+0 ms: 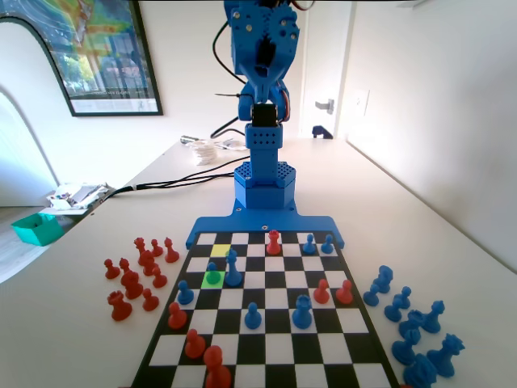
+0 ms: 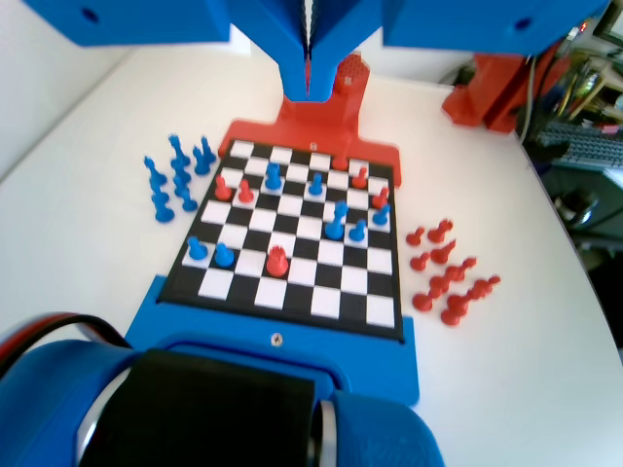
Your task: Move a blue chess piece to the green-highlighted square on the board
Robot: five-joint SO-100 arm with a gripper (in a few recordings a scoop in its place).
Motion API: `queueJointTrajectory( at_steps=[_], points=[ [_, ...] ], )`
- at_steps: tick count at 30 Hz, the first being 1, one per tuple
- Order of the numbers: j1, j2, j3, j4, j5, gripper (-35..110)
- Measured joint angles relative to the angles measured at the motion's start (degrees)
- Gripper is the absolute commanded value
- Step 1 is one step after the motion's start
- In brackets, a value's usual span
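Observation:
A small blue pawn [image 1: 212, 275] stands on the green-highlighted square [image 1: 212, 284] of the board [image 1: 266, 343], in the second column from the left in the fixed view. In the wrist view the same pawn [image 2: 357, 231] is on the board's right side, beside a taller slim blue piece [image 2: 336, 220]. My gripper [image 2: 310, 92] hangs high over the board's far end in that view. Its jaws are pressed together and hold nothing. In the fixed view the blue arm [image 1: 260, 48] is folded upright above its base.
A yellow square [image 1: 220, 250] lies just beyond the green one. Other red and blue pieces are spread over the board. Red pieces [image 1: 136, 275] stand off the board on the left and blue ones [image 1: 412, 323] on the right. A teal box [image 1: 36, 229] sits far left.

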Motion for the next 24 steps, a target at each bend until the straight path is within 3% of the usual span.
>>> queueJointTrajectory(
  at_steps=[24],
  points=[
    [-1.1, 17.3, 6.5, -9.2, 2.1, 1]
  ],
)
